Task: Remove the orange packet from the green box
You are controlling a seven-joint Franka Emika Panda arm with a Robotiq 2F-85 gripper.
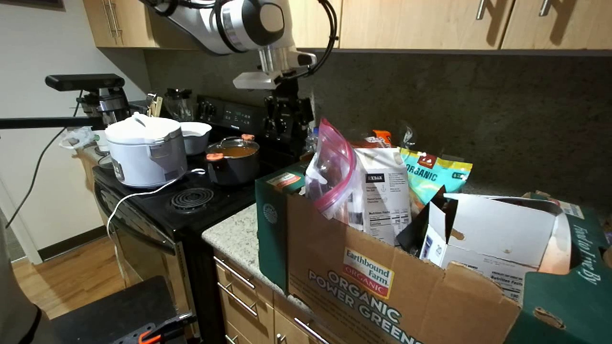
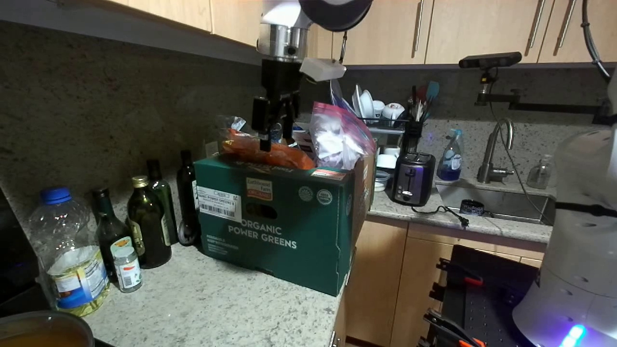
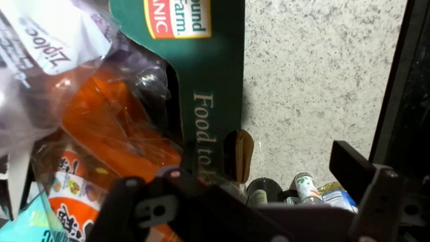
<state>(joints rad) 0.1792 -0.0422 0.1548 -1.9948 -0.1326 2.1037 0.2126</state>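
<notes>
Lying just inside the green end wall: the orange packet (image 3: 111, 131), glossy and creased, among the contents of the green box (image 2: 313, 241). In an exterior view it shows along the top edge of that printed panel. A clear zip bag (image 3: 60, 37) covers part of it in the wrist view, the bag's pink seal standing up in both exterior views.

End effector (image 2: 276, 139) hangs pointing down at this same end, released, jaws wide apart: in the wrist view a side of them crosses packet and rim, the opposite side lies over the speckled worktop (image 3: 312, 84). Whether it touches the packet, cannot tell from where I stand.

Next along the box: white printed pouch (image 1: 382, 191), upright; teal packet (image 1: 430, 184) beside it, leaning; white carton (image 1: 502, 224), flap up, toward the far end.

Box sits on the worktop. Dark glass bottles (image 2: 147, 231) near it, the closest just beside; then a small jar (image 2: 127, 270) and a blue-capped bottle (image 2: 79, 284), part filled with yellow liquid. Beyond, a black stove (image 1: 229, 203) bearing a white cooker (image 1: 143, 157) and a dark pot (image 1: 234, 169) with orange handles. Toaster (image 2: 413, 180) past the box, near the sink (image 2: 516, 209).
</notes>
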